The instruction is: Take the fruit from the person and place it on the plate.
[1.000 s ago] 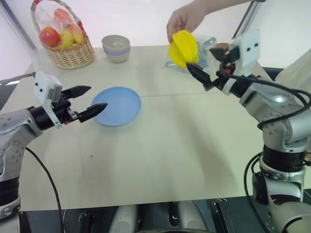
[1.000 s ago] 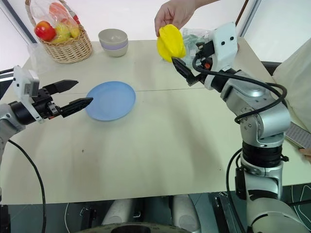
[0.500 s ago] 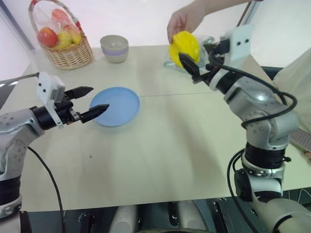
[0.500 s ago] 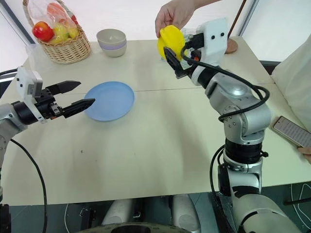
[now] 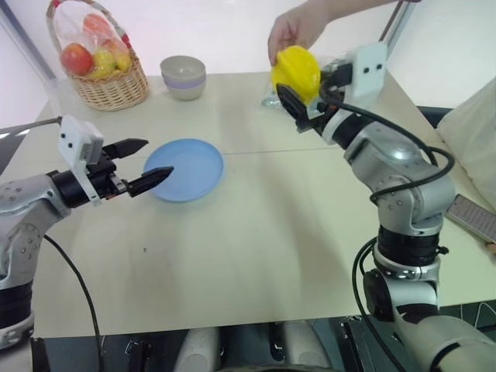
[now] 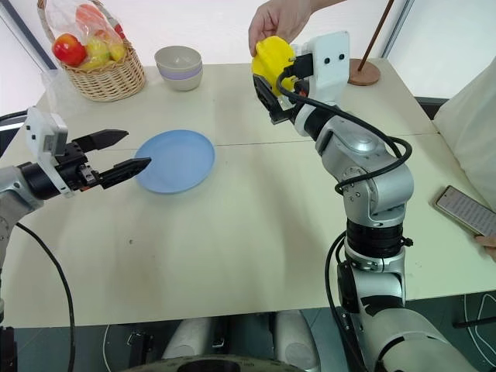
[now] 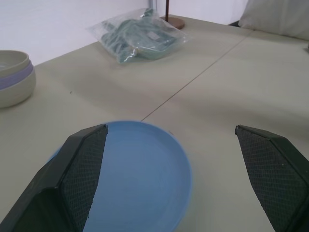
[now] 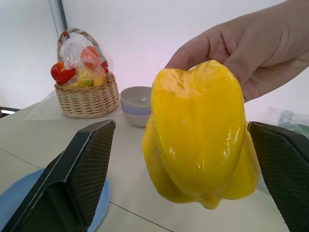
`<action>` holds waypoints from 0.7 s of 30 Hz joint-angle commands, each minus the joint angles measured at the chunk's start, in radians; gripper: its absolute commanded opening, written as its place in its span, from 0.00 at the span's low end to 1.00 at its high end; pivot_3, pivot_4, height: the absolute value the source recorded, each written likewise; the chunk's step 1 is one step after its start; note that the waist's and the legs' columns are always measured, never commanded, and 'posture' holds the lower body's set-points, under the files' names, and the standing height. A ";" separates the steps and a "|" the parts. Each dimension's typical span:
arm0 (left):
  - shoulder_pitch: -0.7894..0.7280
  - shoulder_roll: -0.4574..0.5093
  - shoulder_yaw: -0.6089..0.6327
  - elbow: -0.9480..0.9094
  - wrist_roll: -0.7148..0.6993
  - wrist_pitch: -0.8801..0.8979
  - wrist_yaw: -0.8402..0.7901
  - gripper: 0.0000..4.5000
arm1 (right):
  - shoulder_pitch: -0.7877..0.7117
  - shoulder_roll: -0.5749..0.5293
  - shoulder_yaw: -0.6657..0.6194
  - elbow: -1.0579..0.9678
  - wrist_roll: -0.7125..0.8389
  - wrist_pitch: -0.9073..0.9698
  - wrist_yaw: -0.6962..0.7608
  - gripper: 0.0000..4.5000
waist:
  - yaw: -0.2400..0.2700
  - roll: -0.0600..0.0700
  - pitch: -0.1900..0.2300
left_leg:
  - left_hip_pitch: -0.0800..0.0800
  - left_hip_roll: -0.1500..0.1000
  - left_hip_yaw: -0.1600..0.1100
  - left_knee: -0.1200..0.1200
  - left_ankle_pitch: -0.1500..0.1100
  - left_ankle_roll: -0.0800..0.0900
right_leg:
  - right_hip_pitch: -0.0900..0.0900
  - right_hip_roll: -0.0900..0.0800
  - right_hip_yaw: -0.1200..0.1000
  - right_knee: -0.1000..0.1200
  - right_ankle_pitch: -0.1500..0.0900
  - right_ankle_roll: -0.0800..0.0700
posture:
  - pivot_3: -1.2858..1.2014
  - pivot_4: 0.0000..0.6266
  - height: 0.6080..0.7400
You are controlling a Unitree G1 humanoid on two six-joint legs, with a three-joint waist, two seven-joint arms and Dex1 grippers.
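Hanging above the bench's (image 5: 256, 248) far edge, the fruit (image 8: 198, 133) sat in the person's hand (image 8: 246, 53), between the right pincer's (image 8: 193, 174) wide-spread, empty fingers. The plate (image 5: 186, 169) lay at nine o'clock from it, with the left pincer (image 5: 139, 163) gaping empty at its rim, while a wicker basket (image 5: 105, 66) and a bowl (image 5: 184, 76) stood at the plate's twelve.

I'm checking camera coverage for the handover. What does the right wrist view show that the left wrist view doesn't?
Right wrist view alone: the fruit held by the person's hand between the open right pincer's fingers, plus the wicker basket. Left wrist view alone: the open left pincer and a round wooden base. Both: the plate, the bowl, a clear bag and the table.
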State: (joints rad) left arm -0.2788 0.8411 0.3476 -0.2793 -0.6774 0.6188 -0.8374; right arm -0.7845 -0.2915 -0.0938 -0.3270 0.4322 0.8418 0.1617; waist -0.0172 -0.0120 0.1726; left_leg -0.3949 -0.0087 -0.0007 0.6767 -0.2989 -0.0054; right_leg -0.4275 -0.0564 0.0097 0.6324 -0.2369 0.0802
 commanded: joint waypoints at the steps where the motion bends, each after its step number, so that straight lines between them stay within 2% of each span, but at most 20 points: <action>1: -0.005 0.012 0.033 -0.027 -0.003 -0.018 0.004 1.00 | -0.012 0.008 -0.002 -0.011 -0.014 -0.039 0.000 0.79 | 0.000 0.000 0.000 | 0.000 0.000 0.000 0.000 0.000 0.000 | 0.000 0.000 0.000 0.000 0.000 0.000 | 0.52 0.24 1.00; 5: -0.007 0.012 0.033 -0.027 -0.002 -0.019 0.006 1.00 | -0.010 0.012 0.002 -0.003 -0.026 -0.049 0.002 0.35 | 0.000 0.000 0.000 | 0.000 0.000 0.000 0.000 0.000 0.000 | 0.000 0.000 0.000 0.000 0.000 0.000 | 0.52 0.24 1.00; 6: -0.006 0.012 0.034 -0.028 -0.003 -0.019 0.006 1.00 | -0.009 0.012 0.003 -0.004 -0.028 -0.047 0.003 0.32 | 0.000 0.000 0.000 | 0.000 0.000 0.000 0.000 0.000 0.000 | 0.000 0.000 0.000 0.000 0.000 0.000 | 0.52 0.24 1.00; 17: 0.006 0.017 0.046 -0.027 -0.004 -0.020 0.003 1.00 | -0.009 0.002 0.004 -0.017 -0.022 -0.035 0.023 0.32 | -0.001 0.000 0.000 | 0.000 0.000 0.000 -0.001 0.000 0.000 | 0.000 0.000 0.000 0.000 0.000 0.000 | 0.52 0.24 1.00; 21: 0.019 0.028 0.059 -0.025 -0.005 -0.015 -0.004 1.00 | -0.004 -0.028 0.018 -0.038 0.010 -0.021 0.095 0.32 | -0.001 0.000 0.000 | 0.000 0.000 0.000 -0.001 0.000 0.000 | 0.000 0.000 0.000 0.000 0.000 0.000 | 0.52 0.24 1.00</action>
State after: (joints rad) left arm -0.2625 0.8478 0.3679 -0.2797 -0.6777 0.6188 -0.8375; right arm -0.7830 -0.3054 -0.0794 -0.3156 0.4178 0.8267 0.2258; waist -0.0179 -0.0118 0.1727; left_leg -0.3949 -0.0087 -0.0008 0.6761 -0.2989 -0.0054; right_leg -0.4278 -0.0564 0.0097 0.6323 -0.2369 0.0802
